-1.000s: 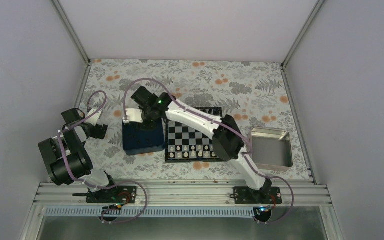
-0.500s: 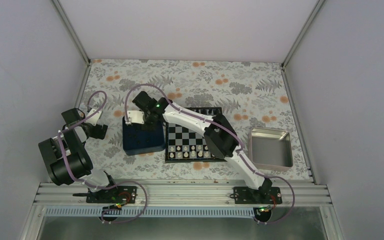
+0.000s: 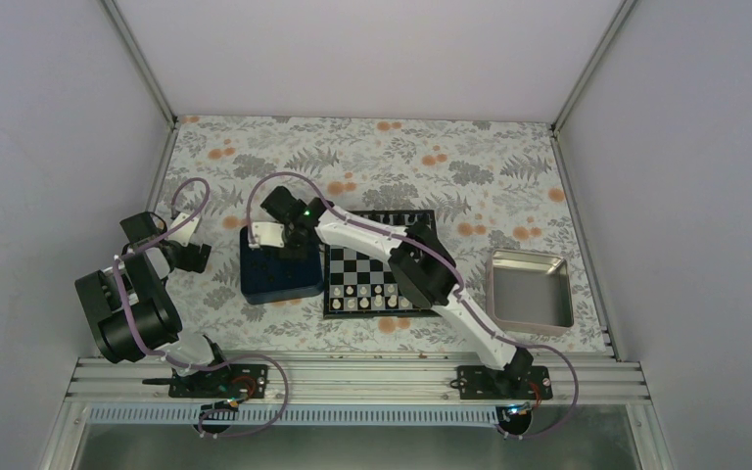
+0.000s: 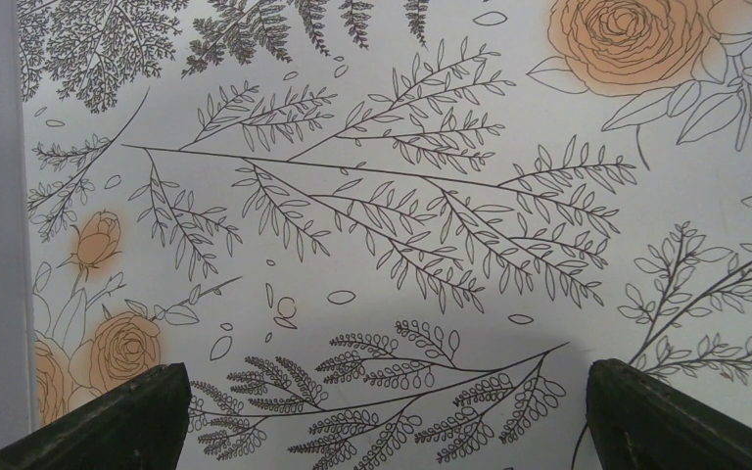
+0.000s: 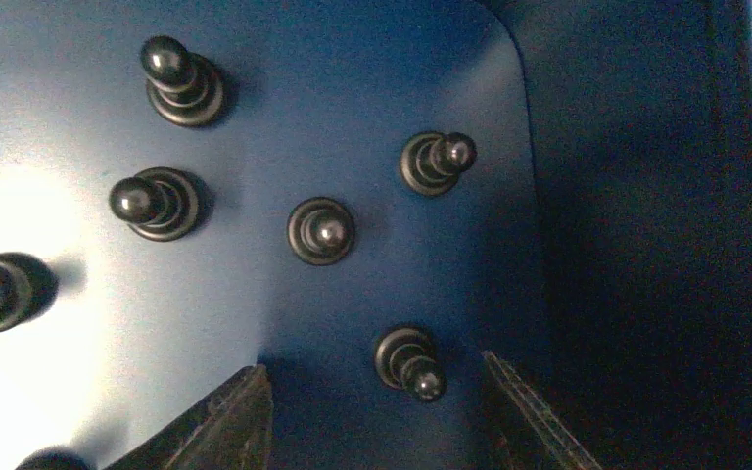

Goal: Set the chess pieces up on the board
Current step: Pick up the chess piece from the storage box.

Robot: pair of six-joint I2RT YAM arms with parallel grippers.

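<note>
Here, chess pieces point(image 5: 321, 231) stand upright in the blue tray point(image 5: 646, 196), long axes vertical.
Right gripper point(image 5: 372, 377) gapes, unclenched, astride one.

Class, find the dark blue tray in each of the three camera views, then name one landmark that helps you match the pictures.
Top external: the dark blue tray lies just left of the board, under the right gripper.
Left wrist: not in it; only floral tablecloth.
Right wrist: it fills the picture, black chess pieces on its floor.
Shared landmark: the right gripper, over the tray in the top and right wrist views.
</note>
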